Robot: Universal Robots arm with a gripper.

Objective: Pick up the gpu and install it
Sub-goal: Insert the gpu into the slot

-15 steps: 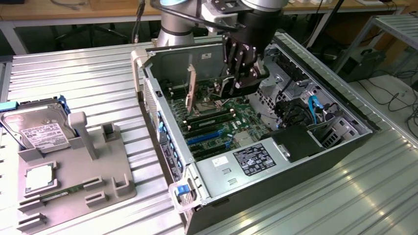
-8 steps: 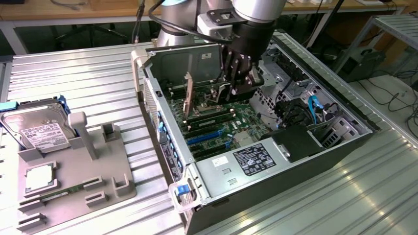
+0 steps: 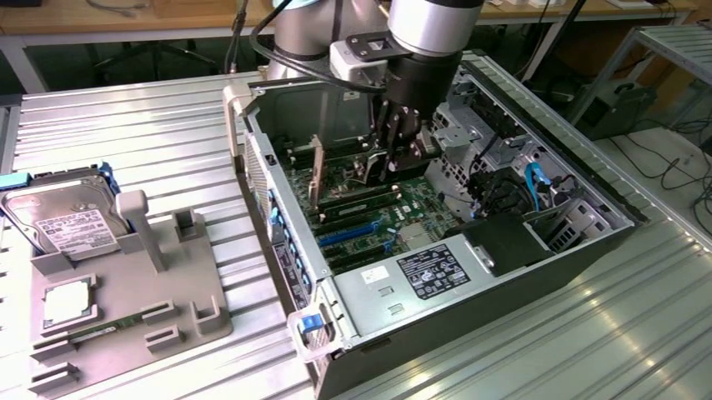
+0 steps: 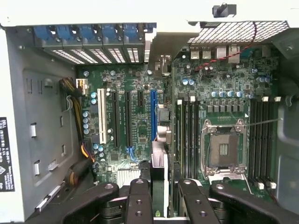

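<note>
Gripper (image 4: pixel 160 198) down inside the open computer case (image 3: pixel 278 200), fingers partly closed on the gpu (image 4: pixel 159 179), held edge-on above the motherboard (image 4: pixel 140 121).

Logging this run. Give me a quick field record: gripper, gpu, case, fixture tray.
gripper: inside the open PC case, above the motherboard, shut on the gpu
gpu: held edge-on between the fingers, over the expansion slots, by the blue slot
CPU socket: empty
fixture tray: on the exterior view's left, holds the hard drive and a memory stick
</note>
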